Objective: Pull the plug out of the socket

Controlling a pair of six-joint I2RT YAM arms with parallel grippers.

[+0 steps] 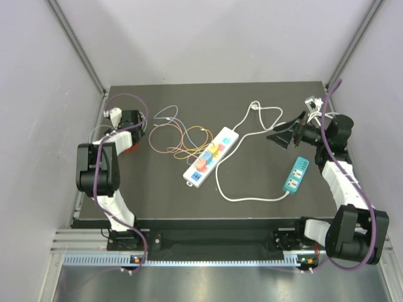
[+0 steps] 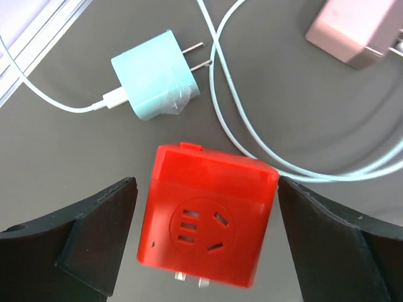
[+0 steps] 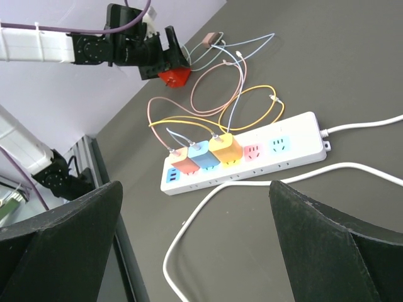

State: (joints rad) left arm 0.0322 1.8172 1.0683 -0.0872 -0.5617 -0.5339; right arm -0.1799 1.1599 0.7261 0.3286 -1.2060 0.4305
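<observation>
A red cube plug (image 2: pixel 208 220) with its prongs showing sits between the fingers of my left gripper (image 2: pixel 206 189), which is open, with a gap on the left side. In the top view the red plug (image 1: pixel 128 148) is at the far left under the left gripper (image 1: pixel 131 131). The white socket strip (image 1: pixel 211 157) lies mid-table with salmon (image 3: pixel 182 160), blue (image 3: pixel 203 154) and yellow (image 3: pixel 225 148) plugs in it. My right gripper (image 1: pixel 280 137) hovers open to the right of the strip, holding nothing.
A teal charger (image 2: pixel 154 75) and a pink charger (image 2: pixel 352 31) lie unplugged beside the red plug, with thin cables looping around. A small teal strip (image 1: pixel 296 174) and a white cord (image 1: pixel 252 198) lie front right. Walls close in on both sides.
</observation>
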